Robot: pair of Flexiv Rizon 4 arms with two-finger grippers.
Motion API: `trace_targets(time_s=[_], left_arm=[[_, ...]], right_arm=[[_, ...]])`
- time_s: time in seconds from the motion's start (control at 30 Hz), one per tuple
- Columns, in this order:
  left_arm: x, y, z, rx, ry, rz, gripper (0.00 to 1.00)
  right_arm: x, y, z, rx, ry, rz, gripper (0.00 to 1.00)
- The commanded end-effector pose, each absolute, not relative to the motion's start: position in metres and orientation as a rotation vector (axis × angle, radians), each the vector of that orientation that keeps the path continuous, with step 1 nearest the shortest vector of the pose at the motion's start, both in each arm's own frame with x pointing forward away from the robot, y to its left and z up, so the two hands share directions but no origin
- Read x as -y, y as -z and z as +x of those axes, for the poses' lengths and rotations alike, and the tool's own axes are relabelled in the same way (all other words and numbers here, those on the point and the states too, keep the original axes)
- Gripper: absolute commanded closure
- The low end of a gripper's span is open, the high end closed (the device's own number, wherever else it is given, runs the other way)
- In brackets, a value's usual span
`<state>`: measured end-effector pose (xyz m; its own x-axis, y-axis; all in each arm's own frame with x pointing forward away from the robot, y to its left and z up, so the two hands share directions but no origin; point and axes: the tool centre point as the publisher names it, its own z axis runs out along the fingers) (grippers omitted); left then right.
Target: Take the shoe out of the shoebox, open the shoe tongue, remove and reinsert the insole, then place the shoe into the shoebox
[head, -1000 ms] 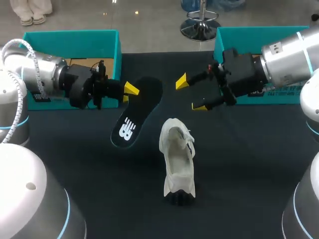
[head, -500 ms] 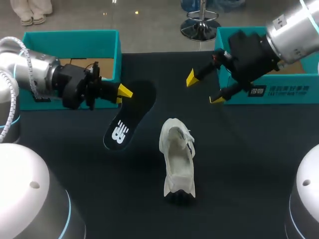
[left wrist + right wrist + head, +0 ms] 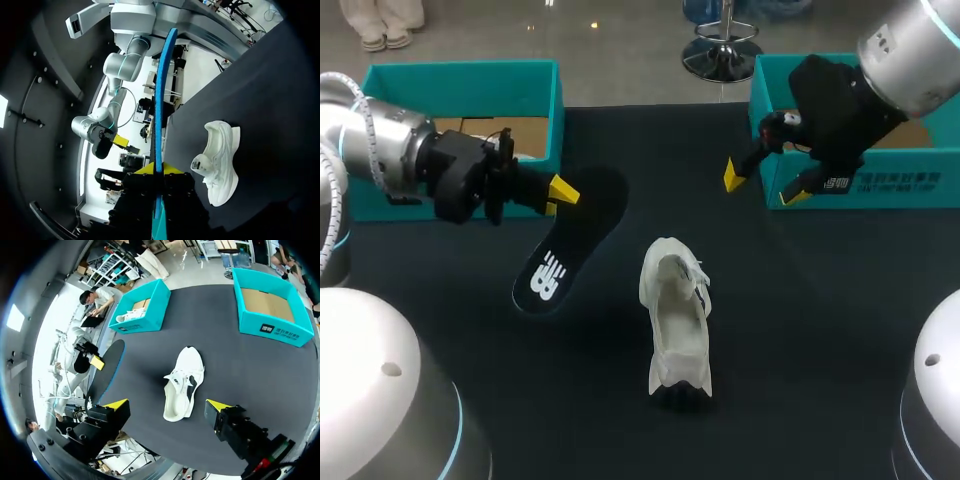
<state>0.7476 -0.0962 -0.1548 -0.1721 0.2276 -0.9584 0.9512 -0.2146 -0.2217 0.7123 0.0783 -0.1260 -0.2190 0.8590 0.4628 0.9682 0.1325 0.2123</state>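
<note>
The white shoe point(image 3: 675, 318) lies on the black table point(image 3: 800, 330) near its middle, toe toward the back edge; it also shows in the left wrist view point(image 3: 220, 161) and the right wrist view point(image 3: 184, 382). My left gripper point(image 3: 558, 190) is shut on the toe end of the black insole point(image 3: 565, 245), which hangs tilted above the table left of the shoe. Seen from the left wrist, the insole point(image 3: 159, 95) stands edge-on as a blue strip between the yellow tips point(image 3: 159, 169). My right gripper point(image 3: 765, 187) is open and empty, up by the right shoebox point(image 3: 880, 188), far above the shoe point(image 3: 167, 404).
A second teal shoebox point(image 3: 460, 75) stands at the back left, behind my left arm; in the right wrist view a white shoe point(image 3: 130, 316) lies inside it. The right box point(image 3: 272, 330) shows a bare cardboard floor.
My left gripper has drawn left with the insole, away from the shoe. My right gripper, still open, has pulled back to the right toward the right shoebox.
</note>
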Motion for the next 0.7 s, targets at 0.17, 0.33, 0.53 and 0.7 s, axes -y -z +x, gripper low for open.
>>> trace_targets(time_s=[0.17,0.33,0.53,0.7], left_arm=[[0.093,0.155,0.744,-1.399,1.437,1.460,1.00],[0.091,0.156,0.743,-1.407,1.427,1.458,1.00],[0.088,0.156,0.743,-1.417,1.421,1.448,1.00],[0.087,0.156,0.742,-1.423,1.418,1.452,1.00]], right_arm=[[-0.028,0.103,0.686,2.182,0.593,-1.875,0.00],[-0.026,0.102,0.687,2.161,0.591,-1.870,0.00],[-0.026,0.102,0.687,2.161,0.591,-1.870,0.00],[-0.019,0.105,0.684,2.178,0.620,-1.867,0.00]])
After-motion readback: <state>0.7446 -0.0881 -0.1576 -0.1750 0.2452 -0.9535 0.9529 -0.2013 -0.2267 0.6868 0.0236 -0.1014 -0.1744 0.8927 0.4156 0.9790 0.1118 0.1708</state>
